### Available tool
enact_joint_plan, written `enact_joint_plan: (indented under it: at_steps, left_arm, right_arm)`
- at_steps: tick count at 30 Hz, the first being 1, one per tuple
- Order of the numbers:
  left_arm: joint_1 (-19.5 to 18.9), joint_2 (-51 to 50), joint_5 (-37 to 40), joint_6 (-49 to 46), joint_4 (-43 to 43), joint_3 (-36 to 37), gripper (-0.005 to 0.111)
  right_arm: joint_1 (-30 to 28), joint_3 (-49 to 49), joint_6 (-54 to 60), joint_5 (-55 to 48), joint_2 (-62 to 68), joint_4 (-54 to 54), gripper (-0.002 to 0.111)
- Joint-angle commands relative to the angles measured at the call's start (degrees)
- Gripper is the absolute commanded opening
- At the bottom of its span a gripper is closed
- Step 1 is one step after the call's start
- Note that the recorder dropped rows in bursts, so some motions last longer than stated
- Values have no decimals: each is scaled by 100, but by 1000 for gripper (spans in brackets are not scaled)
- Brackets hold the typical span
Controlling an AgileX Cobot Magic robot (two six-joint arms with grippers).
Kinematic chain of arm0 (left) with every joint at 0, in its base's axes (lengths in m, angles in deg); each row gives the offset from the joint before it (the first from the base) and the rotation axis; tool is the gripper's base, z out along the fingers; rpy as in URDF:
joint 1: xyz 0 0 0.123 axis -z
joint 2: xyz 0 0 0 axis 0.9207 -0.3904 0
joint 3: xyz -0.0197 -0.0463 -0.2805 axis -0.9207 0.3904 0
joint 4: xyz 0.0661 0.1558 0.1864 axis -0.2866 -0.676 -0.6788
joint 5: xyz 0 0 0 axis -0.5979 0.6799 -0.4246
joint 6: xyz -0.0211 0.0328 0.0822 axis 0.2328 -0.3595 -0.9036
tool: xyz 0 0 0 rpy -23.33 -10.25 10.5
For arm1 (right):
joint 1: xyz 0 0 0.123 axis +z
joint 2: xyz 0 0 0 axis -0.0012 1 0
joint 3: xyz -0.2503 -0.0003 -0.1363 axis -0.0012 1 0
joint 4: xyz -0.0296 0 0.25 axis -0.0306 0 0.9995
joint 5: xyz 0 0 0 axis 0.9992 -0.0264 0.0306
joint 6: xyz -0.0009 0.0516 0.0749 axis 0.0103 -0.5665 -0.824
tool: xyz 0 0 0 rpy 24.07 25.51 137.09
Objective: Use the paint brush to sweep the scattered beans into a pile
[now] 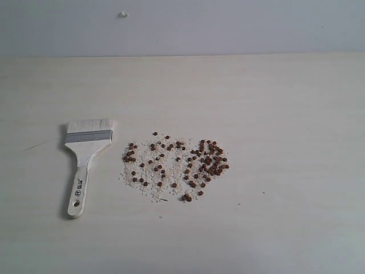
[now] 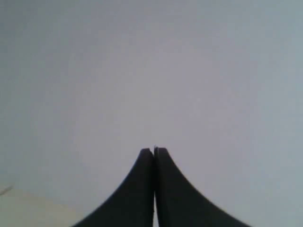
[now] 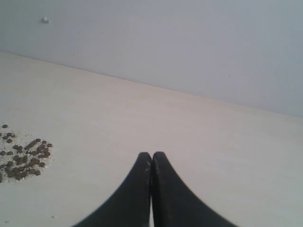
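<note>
The paint brush point(image 1: 85, 162) lies flat on the pale table, off-white bristles toward the back wall, wooden handle with its hole toward the front. Right of it the reddish-brown beans point(image 1: 177, 165) lie scattered among whitish crumbs, densest at their right side point(image 1: 211, 160); no compact pile shows. Neither gripper appears in the exterior view. My left gripper point(image 2: 154, 150) is shut with nothing between its dark fingers, facing a plain grey wall. My right gripper point(image 3: 151, 154) is shut and empty above bare table, with the beans point(image 3: 23, 158) off to one side of it.
The pale wooden table point(image 1: 285, 114) runs back to a grey wall point(image 1: 228, 23) that bears a small white speck point(image 1: 123, 14). A thin dark scratch point(image 1: 35, 146) marks the table left of the brush.
</note>
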Motion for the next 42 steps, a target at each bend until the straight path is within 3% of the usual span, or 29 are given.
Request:
enact_joint_plan:
  at_steps: [1, 5, 7, 8, 12, 15, 16, 19, 21, 24, 28, 36, 42]
  left_arm:
    - [-10, -1712, 2302, -230, -417, -1177, 0]
    - [-10, -3541, 4083, -148, -784, -2363, 0]
    - [-10, -4313, 4590, 273, -1092, -2775, 0]
    - [23, -5077, 5087, 784, -1724, -3145, 0]
    - [340, -6158, 5580, 2140, -3577, -3472, 0]
    - [758, -6669, 5664, 3076, -4583, -3482, 0]
    - [1097, -6914, 5704, 3190, -4689, -3482, 0]
    - [1959, -7197, 5633, 3354, -4689, -3482, 0]
    - [2332, -7288, 5432, 3802, -4761, -3482, 0]
    - [2587, -7413, 5176, 4159, -4790, -3482, 0]
    - [2634, -7680, 5243, 4083, -4689, -3482, 5]
    - [2634, -8060, 5226, 4134, -4460, -3467, 57]
    - [2634, -8283, 5213, 4240, -4184, -3441, 59]
  right_arm:
    - [-2, 27, 9, 67, -31, 0, 0]
    - [-2, 27, 9, 67, -31, 0, 0]
    - [-2, 27, 9, 67, -31, 0, 0]
    - [-2, 27, 9, 67, -31, 0, 0]
    - [-2, 27, 9, 67, -31, 0, 0]
    - [-2, 27, 9, 67, -31, 0, 0]
    - [-2, 27, 9, 67, -31, 0, 0]
    - [-2, 27, 9, 67, -31, 0, 0]
    - [-2, 27, 9, 67, -31, 0, 0]
    - [-2, 27, 9, 67, -31, 0, 0]
    - [-2, 27, 9, 67, -31, 0, 0]
    - [-2, 27, 9, 67, -31, 0, 0]
    - [-2, 27, 9, 67, -31, 0, 0]
